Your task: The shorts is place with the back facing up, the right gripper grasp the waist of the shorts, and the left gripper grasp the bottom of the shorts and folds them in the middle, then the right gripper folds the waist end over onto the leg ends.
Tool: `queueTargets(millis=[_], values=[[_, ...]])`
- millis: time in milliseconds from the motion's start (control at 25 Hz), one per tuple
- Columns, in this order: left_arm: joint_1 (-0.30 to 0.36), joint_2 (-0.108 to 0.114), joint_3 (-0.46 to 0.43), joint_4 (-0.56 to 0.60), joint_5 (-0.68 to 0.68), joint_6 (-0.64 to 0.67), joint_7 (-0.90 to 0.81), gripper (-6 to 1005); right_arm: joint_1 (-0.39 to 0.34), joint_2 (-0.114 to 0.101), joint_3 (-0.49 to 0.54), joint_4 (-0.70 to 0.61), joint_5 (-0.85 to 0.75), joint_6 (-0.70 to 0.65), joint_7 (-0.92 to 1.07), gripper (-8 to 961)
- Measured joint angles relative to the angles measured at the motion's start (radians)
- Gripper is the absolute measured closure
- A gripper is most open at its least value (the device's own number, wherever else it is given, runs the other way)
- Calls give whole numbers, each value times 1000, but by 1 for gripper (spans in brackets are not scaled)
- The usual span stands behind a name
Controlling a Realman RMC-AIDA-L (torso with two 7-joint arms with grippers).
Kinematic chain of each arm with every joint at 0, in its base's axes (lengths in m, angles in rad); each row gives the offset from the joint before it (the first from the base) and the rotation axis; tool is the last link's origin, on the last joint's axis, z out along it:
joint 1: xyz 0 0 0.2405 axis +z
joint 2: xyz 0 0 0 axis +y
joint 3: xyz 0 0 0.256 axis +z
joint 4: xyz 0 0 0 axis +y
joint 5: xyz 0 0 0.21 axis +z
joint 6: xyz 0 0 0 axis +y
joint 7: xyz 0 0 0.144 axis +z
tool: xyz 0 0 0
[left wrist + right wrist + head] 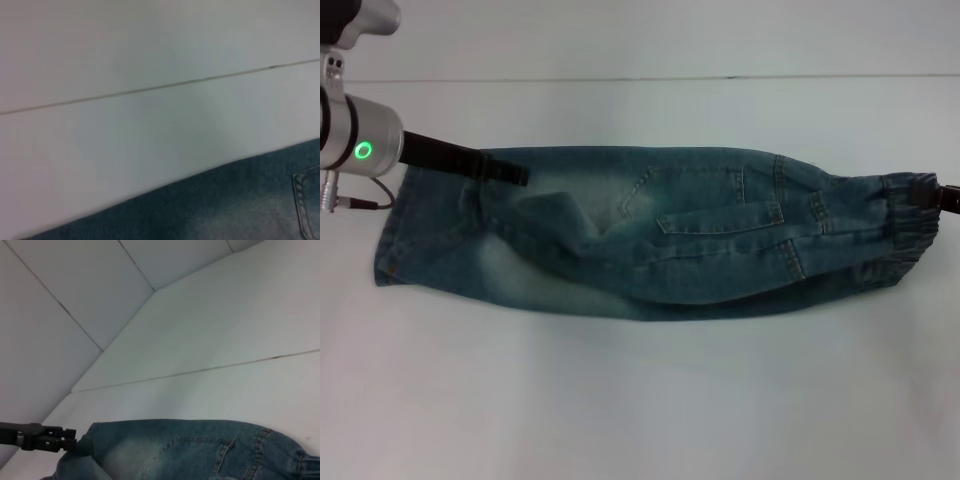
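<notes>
The faded blue denim shorts (650, 235) lie lengthwise across the white table, doubled over along their length with a back pocket showing. The puckered waist of the shorts (905, 235) is at the right, and the flat leg ends (395, 240) are at the left. My left gripper (510, 175), with its silver wrist and green ring, reaches in from the upper left and is open over the upper edge of the shorts near the bottom. It also shows over the denim (190, 455) in the right wrist view, as the left gripper (72, 445). My right gripper (925, 187) pinches the waistband at the far right edge.
The white table (640, 400) has bare room in front of the shorts and behind them. A thin seam (620, 78) runs across the back. The left wrist view holds only the denim edge (225, 210) and bare white surface.
</notes>
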Motion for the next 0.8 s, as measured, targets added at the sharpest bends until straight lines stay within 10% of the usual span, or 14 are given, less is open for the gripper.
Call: queueTargets(millis=[800], values=[[-23, -34, 40, 1, 146, -69, -76, 88, -1, 1, 0, 0, 0, 0, -1, 826]])
